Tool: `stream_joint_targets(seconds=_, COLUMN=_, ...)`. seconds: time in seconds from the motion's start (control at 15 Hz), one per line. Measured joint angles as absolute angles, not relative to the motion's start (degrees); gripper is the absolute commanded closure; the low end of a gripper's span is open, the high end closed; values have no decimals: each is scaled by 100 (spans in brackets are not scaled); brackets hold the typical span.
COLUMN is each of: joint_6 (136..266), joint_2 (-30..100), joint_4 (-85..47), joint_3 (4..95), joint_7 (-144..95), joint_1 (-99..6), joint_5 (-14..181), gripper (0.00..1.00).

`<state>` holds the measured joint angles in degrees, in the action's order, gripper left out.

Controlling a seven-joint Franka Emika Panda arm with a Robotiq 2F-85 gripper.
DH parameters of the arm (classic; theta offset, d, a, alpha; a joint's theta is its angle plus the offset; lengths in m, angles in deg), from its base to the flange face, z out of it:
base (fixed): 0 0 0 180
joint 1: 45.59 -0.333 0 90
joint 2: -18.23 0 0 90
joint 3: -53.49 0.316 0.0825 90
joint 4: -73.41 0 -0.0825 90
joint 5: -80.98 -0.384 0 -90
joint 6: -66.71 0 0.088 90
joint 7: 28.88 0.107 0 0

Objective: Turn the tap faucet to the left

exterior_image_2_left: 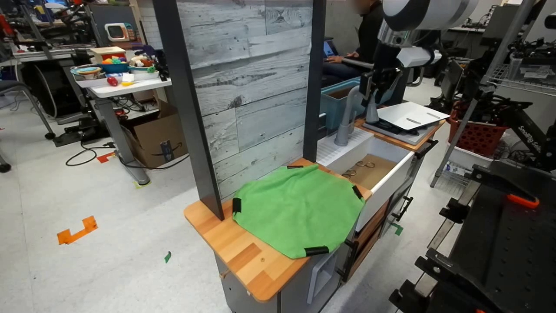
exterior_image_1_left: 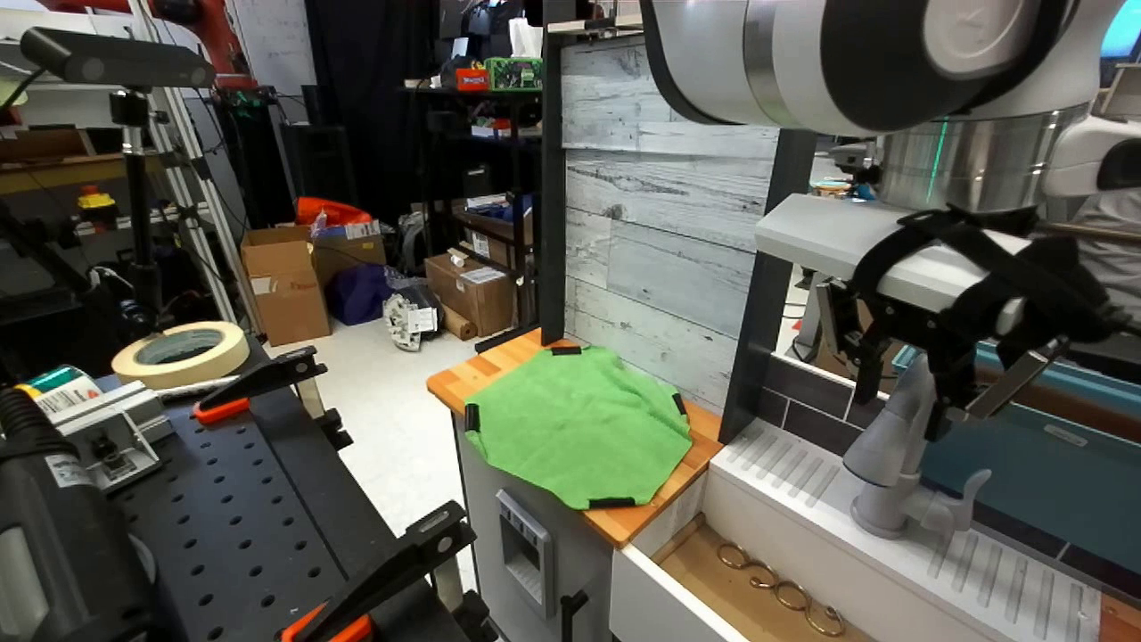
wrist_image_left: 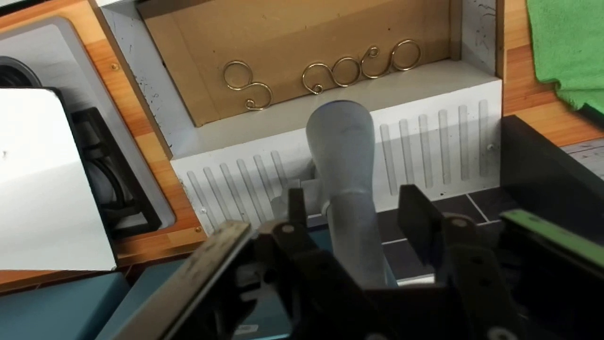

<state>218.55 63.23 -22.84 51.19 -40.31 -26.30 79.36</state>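
Note:
The pale grey tap faucet point(exterior_image_1_left: 882, 450) stands on the white ribbed ledge behind the sink. Its arched spout bends over toward the basin, and a small lever shows at its side. It also shows in an exterior view point(exterior_image_2_left: 348, 111) and in the wrist view point(wrist_image_left: 342, 146). My black gripper point(exterior_image_1_left: 900, 406) is open at the top of the faucet. In the wrist view the gripper point(wrist_image_left: 354, 200) has one finger on each side of the spout, with visible gaps to both. The upper end of the spout's arch is hidden behind the gripper body.
The white sink basin point(wrist_image_left: 321, 108) holds curled metal wire point(wrist_image_left: 347, 71). A green cloth point(exterior_image_1_left: 579, 428) is taped on the wooden counter. A dark post point(exterior_image_1_left: 758, 312) and panelled wall stand beside the sink. Blue bins point(exterior_image_1_left: 1025, 464) are behind the faucet. A white plate point(exterior_image_2_left: 410, 115) lies beyond the basin.

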Motion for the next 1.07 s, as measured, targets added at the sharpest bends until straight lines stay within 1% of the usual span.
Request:
stream_joint_targets(seconds=0.07, joint_6=21855, joint_2=6328, joint_4=-2284, joint_3=5119, joint_7=-4031, joint_1=-2639, joint_5=7937, gripper=85)
stream_joint_targets(seconds=0.2, joint_6=21853, joint_2=6331, joint_4=-2284, joint_3=5126, joint_7=-4031, joint_1=-2649, joint_5=7937, gripper=98)
stream_joint_targets(seconds=0.27, joint_6=21806, joint_2=6329, joint_4=-2282, joint_3=5151, joint_7=-4057, joint_1=-2637, joint_5=7929, gripper=94)
stream_joint_targets(seconds=0.33, joint_6=21736, joint_2=6324, joint_4=-2263, joint_3=5170, joint_7=-4075, joint_1=-2623, joint_5=7927, gripper=94)
stream_joint_targets(seconds=0.67, joint_6=21413, joint_2=6368, joint_4=-2089, joint_3=5198, joint_7=-4086, joint_1=-2596, joint_5=7837, gripper=94)
stream_joint_targets(seconds=1.07, joint_6=20718, joint_2=6532, joint_4=-1641, joint_3=5292, joint_7=-3934, joint_1=-2555, joint_5=7342, gripper=94)
